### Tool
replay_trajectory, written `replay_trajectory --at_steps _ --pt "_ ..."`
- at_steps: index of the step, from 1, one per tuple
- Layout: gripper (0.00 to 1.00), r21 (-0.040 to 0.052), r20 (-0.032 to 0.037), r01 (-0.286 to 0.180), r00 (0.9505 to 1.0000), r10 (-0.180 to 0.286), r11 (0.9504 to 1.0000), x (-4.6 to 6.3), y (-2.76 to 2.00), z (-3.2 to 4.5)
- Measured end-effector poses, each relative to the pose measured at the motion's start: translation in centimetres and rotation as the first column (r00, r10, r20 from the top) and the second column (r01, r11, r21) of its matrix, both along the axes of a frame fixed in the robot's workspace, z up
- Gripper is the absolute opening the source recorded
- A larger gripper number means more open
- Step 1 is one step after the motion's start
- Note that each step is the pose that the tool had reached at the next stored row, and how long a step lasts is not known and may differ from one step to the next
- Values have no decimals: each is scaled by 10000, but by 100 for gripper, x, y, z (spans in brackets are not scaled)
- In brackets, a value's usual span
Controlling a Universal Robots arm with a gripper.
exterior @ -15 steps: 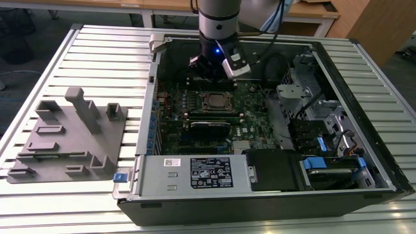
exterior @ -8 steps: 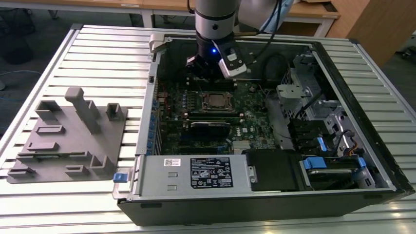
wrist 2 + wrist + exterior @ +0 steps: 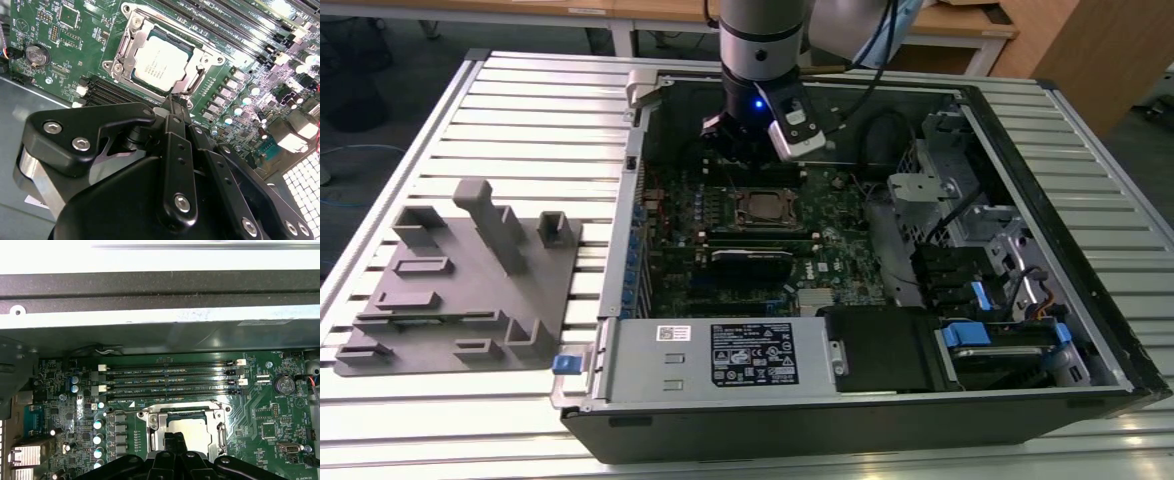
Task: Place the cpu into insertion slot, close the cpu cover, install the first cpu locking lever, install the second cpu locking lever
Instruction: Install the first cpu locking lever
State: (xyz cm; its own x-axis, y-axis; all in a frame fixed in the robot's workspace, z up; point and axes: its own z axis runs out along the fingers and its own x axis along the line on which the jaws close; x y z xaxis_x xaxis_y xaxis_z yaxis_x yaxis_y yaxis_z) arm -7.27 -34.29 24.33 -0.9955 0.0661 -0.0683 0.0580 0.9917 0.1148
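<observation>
Already the cpu (image 3: 159, 62), a small flat square chip with a dull silver-grey metal top, sits inside the insertion slot (image 3: 176, 41), the square dark socket with a silvery rim. The cpu cover (image 3: 126, 52), a thin square silver metal frame with a cut-out window, lies down flat around the chip, and the chip's top shows through the window.

Just beside one edge of this frame are the tips of the black gripper (image 3: 172, 100). Its jaws are pressed together; whether something thin is caught between them I cannot tell. A thin bent wire lever (image 3: 197, 79) runs along that same side of the frame, close to the tips.

Around the socket spreads the green circuit board (image 3: 65, 45), with long narrow black memory slots (image 3: 170, 377) near the socket.

In the exterior view the board lies inside an open black computer case (image 3: 854, 420) on a slatted metal table (image 3: 520, 100). The grey robot arm (image 3: 761, 40) reaches down into the case. A grey plastic fixture (image 3: 467, 280) rests on the table at the exterior view's left.
</observation>
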Motion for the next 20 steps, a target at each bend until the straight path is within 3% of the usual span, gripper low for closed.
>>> replay_trajectory --at_steps 6,15,20 --pt "11 1 0 0 10000 0 10000 -16 -1 0" --pt "11 0 14 1 10000 -1 10000 -180 0 -1" --pt "11 0 13 0 10000 0 10000 -187 0 -1"
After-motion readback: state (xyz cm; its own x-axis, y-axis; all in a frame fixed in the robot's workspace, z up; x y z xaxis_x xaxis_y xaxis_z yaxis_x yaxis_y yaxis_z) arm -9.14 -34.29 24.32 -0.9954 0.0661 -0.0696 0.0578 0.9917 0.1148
